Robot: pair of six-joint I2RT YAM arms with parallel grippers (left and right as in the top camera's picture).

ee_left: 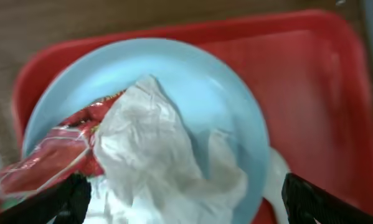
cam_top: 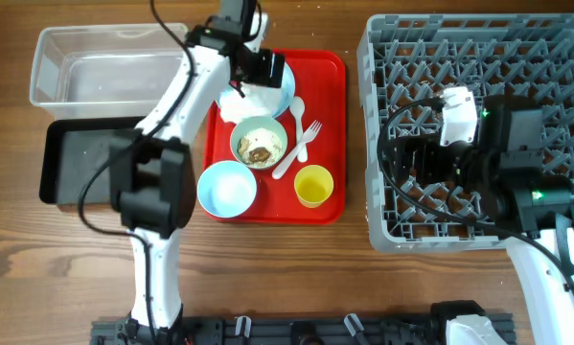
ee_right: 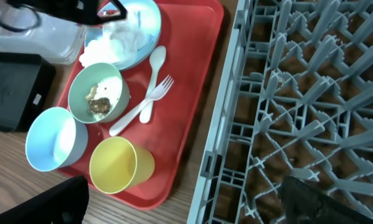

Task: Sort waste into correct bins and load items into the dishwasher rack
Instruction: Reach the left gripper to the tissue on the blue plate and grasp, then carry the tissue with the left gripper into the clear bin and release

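My left gripper (cam_top: 263,69) (ee_left: 186,199) is open, its fingers either side of a crumpled white napkin (ee_left: 155,149) on the light blue plate (ee_left: 205,87) (cam_top: 285,91). A red-and-white wrapper (ee_left: 55,149) lies beside the napkin. The pale green bowl (cam_top: 259,143) holds brown scraps (cam_top: 260,151). The light blue bowl (cam_top: 227,188), yellow cup (cam_top: 313,185), white spoon (cam_top: 296,120) and fork (cam_top: 304,142) lie on the red tray (cam_top: 330,77). My right gripper (cam_top: 411,158) (ee_right: 186,199) is open and empty over the left side of the grey rack (cam_top: 401,57).
The clear tub (cam_top: 104,62) stands at the back left, with the black tray (cam_top: 80,163) in front of it. The left arm reaches across the black tray and the tub's right end. Bare wood lies between the red tray and the rack.
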